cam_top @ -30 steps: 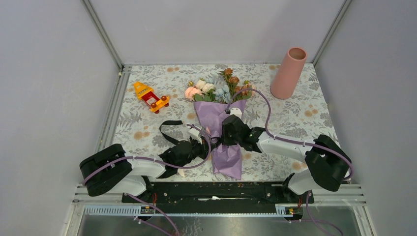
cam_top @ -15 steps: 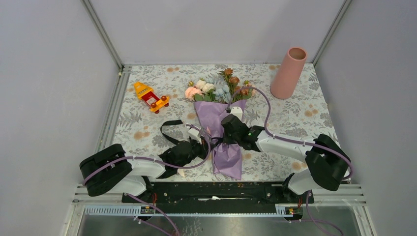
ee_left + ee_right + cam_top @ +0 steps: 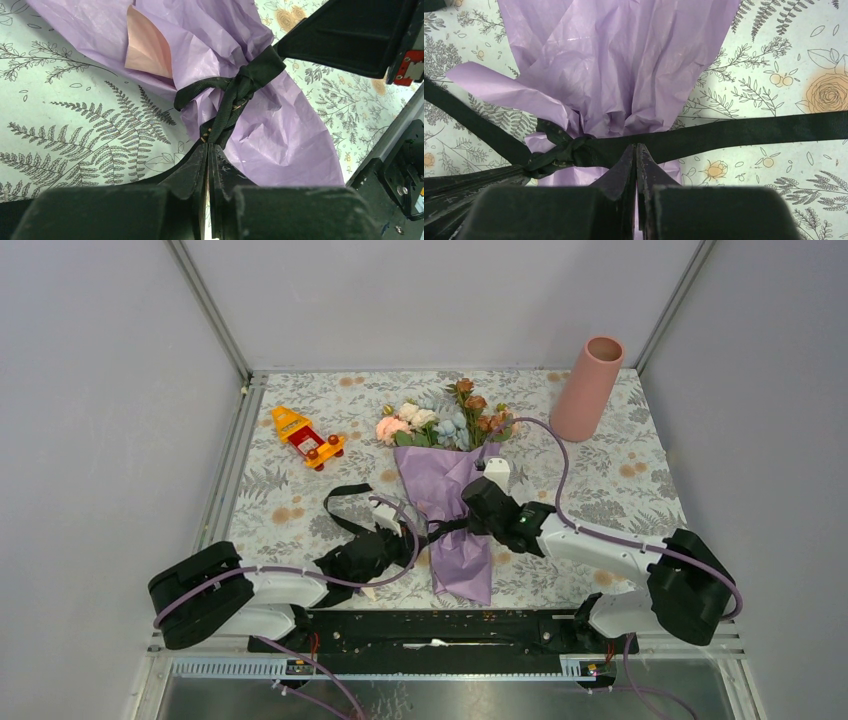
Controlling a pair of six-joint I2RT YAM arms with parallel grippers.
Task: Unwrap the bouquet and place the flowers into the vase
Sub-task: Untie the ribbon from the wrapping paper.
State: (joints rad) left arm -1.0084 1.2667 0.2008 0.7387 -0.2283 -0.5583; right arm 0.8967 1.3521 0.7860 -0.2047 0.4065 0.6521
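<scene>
Now, step: untying the black ribbon (image 3: pixel 220 125); the wrap is not yet off.
Bouquet: the bouquet (image 3: pixel 455 510) lies flat mid-table on the floral tablecloth (image 3: pixel 620 490), flowers (image 3: pixel 440 422) towards the far edge.
Vase: the vase (image 3: pixel 587 390) stands upright at far right, well apart from the bouquet.
Left gripper: the left gripper (image 3: pixel 207 150) is pinched closed on a ribbon strand just below the knot (image 3: pixel 250 75).
Right gripper: the right gripper (image 3: pixel 635 150) is closed, its tips apparently clamped on the taut ribbon band beside the knot.
Risk 1: pulling the wrong strands could cinch the knot instead of freeing it.
Risk 2: nothing pins the bouquet, so an uneven tug may drag it or tear the purple paper (image 3: pixel 624 60).
Risk 3: the thin ribbon may slip from the tips.
Writing: none legible; the red tag (image 3: pixel 403 75) is too small to read.
</scene>
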